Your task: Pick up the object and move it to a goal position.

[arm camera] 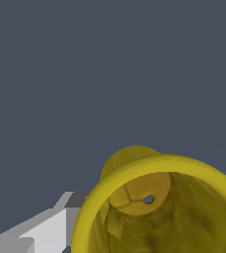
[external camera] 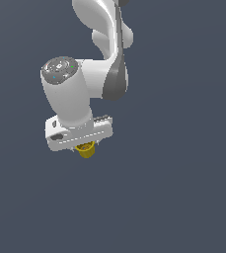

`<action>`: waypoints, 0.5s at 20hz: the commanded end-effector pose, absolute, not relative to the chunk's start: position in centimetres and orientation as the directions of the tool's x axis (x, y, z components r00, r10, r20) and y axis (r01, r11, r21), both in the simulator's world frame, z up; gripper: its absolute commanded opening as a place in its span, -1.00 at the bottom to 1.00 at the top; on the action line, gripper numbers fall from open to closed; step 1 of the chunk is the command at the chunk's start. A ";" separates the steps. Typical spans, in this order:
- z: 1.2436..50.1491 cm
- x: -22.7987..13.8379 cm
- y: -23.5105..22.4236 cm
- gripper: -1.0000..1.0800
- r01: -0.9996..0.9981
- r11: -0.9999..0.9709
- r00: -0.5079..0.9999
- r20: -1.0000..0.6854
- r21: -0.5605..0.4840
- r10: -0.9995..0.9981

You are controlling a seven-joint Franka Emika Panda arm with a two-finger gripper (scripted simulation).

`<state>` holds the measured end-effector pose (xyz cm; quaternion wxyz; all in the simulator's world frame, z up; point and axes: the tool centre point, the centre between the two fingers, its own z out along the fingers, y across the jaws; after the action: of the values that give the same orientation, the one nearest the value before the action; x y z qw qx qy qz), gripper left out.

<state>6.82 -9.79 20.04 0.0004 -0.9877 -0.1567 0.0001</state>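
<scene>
The object is a small yellow cup (external camera: 87, 149) with a rim at the top. It hangs just under the white gripper (external camera: 86, 146) in the exterior view, with most of it showing below the hand. The fingers are mostly hidden by the hand and the cup. In the wrist view the yellow cup (arm camera: 159, 207) is very close, its open rim facing the camera and a small hole in its bottom. One grey-white finger (arm camera: 45, 230) lies against its side. The gripper appears shut on the cup, held in the air.
The white arm (external camera: 85, 84) reaches down from the top of the exterior view. All around is a plain dark grey-blue background with no other objects in view.
</scene>
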 end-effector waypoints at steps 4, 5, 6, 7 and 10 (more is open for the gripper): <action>24.4 8.3 -12.4 -1.00 0.310 -0.951 0.951 0.001 -0.001 0.310; 25.0 8.6 -12.7 -1.00 0.311 -0.951 0.951 0.000 -0.001 0.311; 25.7 8.8 -13.1 -1.00 0.311 -0.951 0.951 0.000 -0.001 0.311; 26.3 9.0 -13.5 -1.00 0.311 -0.951 0.951 0.000 -0.001 0.311; 27.9 9.7 -14.5 -1.00 0.311 -0.951 0.951 0.000 -0.001 0.311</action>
<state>9.33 -13.99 26.99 0.0005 -0.9876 -0.1570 0.0001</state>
